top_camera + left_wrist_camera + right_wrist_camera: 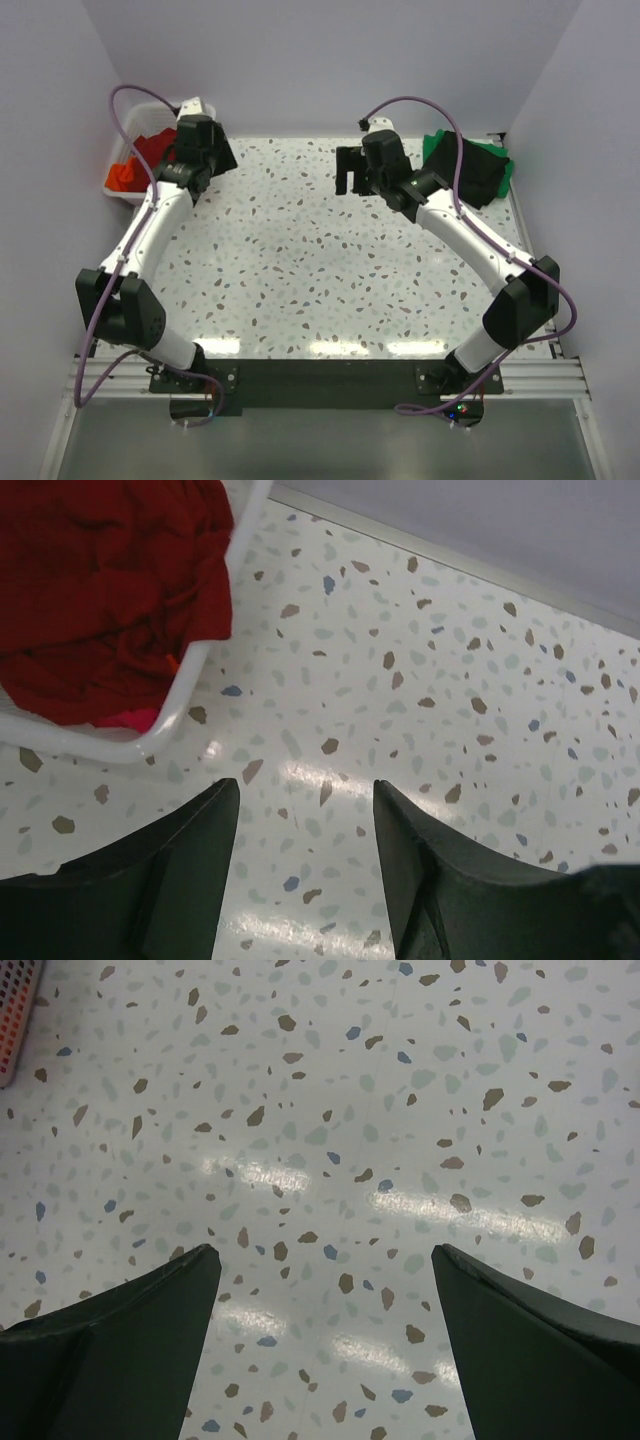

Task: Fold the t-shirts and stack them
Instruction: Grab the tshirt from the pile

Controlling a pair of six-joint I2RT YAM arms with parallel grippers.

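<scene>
A dark red t-shirt [100, 580] lies crumpled in the white basket [190, 695] at the table's far left, with a bit of orange cloth under it. From above, red [152, 147] and orange [122, 176] t-shirts show in that basket. My left gripper [305, 800] hangs open just right of the basket [128, 148], above bare table, holding nothing; in the top view it [200, 142] is beside the basket. Folded black [470, 165] and green [437, 141] t-shirts are stacked at the far right. My right gripper [350, 178] [325, 1260] stands wide open over the table's far middle, empty.
The speckled table [300, 270] is walled in at the back and on both sides. A corner of the basket with orange behind its slats [15, 1010] shows in the right wrist view. A purple cable runs along each arm.
</scene>
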